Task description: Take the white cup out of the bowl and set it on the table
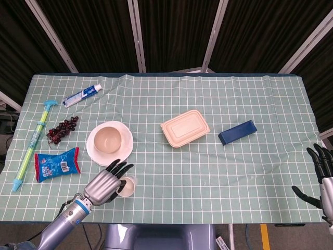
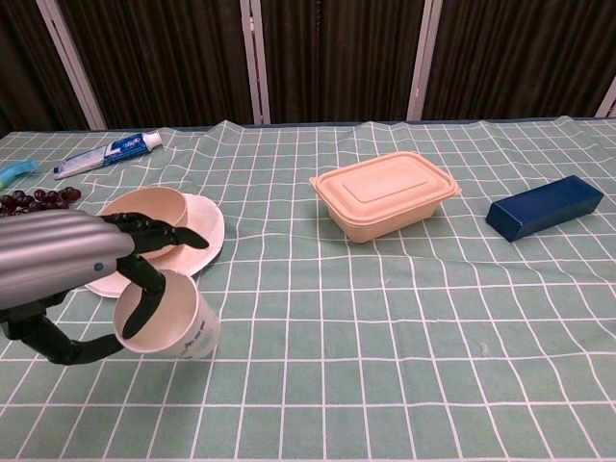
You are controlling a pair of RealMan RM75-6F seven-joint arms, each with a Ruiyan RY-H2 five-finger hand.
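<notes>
The white cup (image 2: 166,315) is out of the bowl, tipped near the table's front edge; my left hand (image 2: 82,274) holds it with fingers curled around its rim and side. In the head view the white cup (image 1: 128,186) shows just right of my left hand (image 1: 106,183). The cream bowl (image 1: 108,139) sits empty on its white plate (image 1: 123,154), behind the cup. The bowl (image 2: 149,211) shows behind my fingers in the chest view. My right hand (image 1: 323,173) hangs off the table's right edge, fingers spread, holding nothing.
A lidded beige food box (image 1: 185,128) and a blue box (image 1: 237,132) lie at centre and right. On the left are a toothpaste tube (image 1: 82,96), grapes (image 1: 62,129), a snack packet (image 1: 56,164) and a green-blue pump stick (image 1: 33,142).
</notes>
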